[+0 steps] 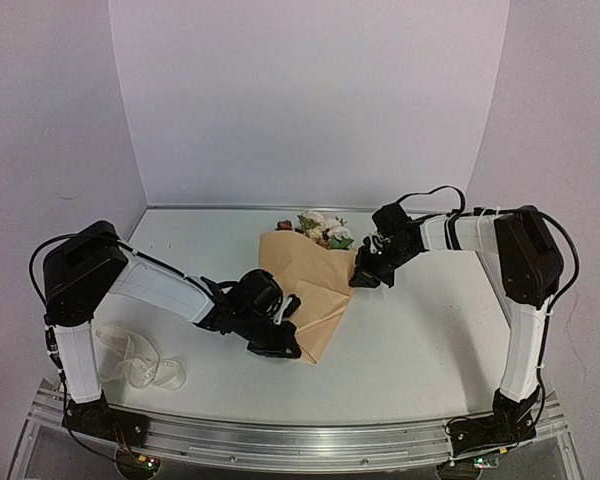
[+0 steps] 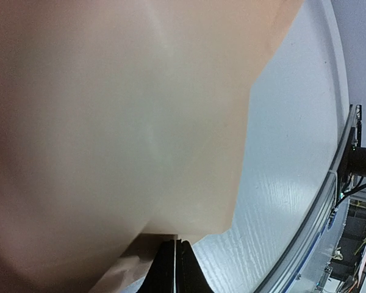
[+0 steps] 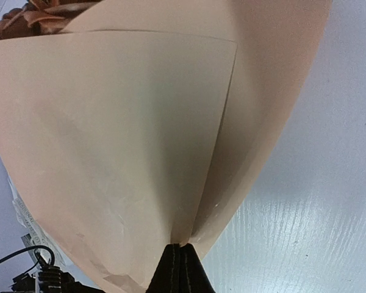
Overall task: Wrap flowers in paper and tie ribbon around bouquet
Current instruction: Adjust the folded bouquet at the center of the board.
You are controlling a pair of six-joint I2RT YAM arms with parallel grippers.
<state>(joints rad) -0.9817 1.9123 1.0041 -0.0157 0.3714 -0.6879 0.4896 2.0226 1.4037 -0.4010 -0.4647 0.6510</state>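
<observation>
Nearest me, the metal rail (image 1: 300, 442); beyond it I see a white surface (image 1: 420, 340) between pale walls (image 1: 310, 100). The paper (image 1: 305, 285) lies mid-surface, folded over the flowers (image 1: 322, 230) (heads far). The left jaws and right jaws each pinch its edge. The ribbon (image 1: 140, 365) lies near-left.

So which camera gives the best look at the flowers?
The top external view: the flowers poke out of the paper at its far end, with several heads visible. The right wrist view catches only a rust-coloured bit in its top-left corner. The left wrist view shows just paper.

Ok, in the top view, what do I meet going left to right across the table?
ribbon → left fingers → paper → right fingers
</observation>
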